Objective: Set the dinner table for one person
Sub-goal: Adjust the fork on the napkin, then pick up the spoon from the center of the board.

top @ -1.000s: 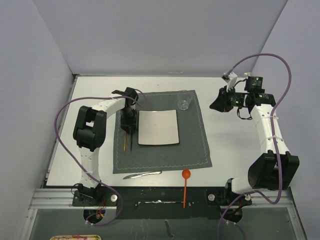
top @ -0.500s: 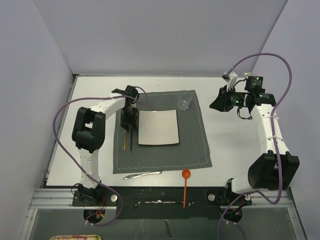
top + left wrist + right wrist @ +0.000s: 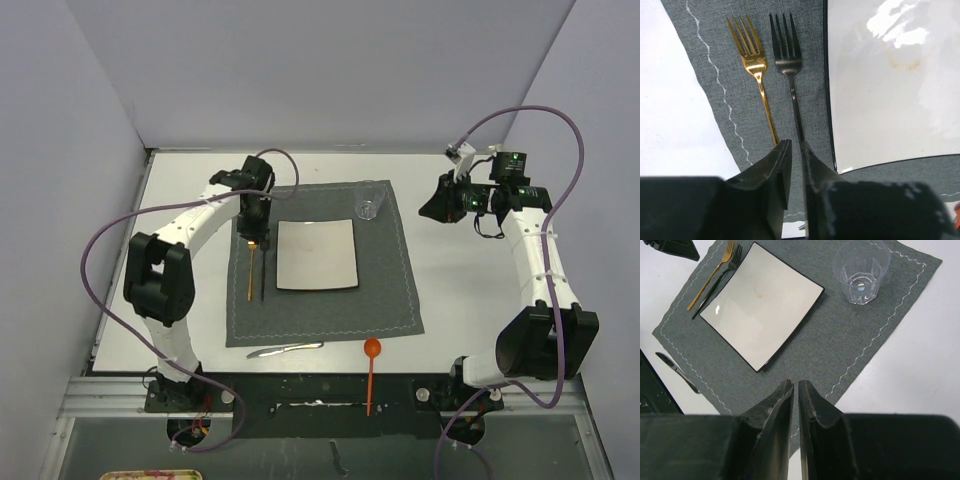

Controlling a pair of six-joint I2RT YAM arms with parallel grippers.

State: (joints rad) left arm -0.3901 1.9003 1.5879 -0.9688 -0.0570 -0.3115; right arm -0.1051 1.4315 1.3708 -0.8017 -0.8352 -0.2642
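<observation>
Judged fork step nearly finished: gold fork (image 3: 757,70), black fork (image 3: 790,65) flat at left edge of mat (image 3: 390,290), mid table (image 3: 470,280). Couldn't tell if left gripper (image 3: 796,145) pinched black fork (handle lost between jaws). Saw right gripper (image 3: 795,385) closed, empty. Needed knife (image 3: 285,350) next, at table's near edge.

My left gripper (image 3: 796,146) now sits a little farther back over the dark grey stitched cloth placemat (image 3: 390,290) (closer to its far left corner). My left elbow swings out to the left. More of the slim gold metal fork (image 3: 757,65) and the black metal fork (image 3: 790,65) shows from above.
</observation>
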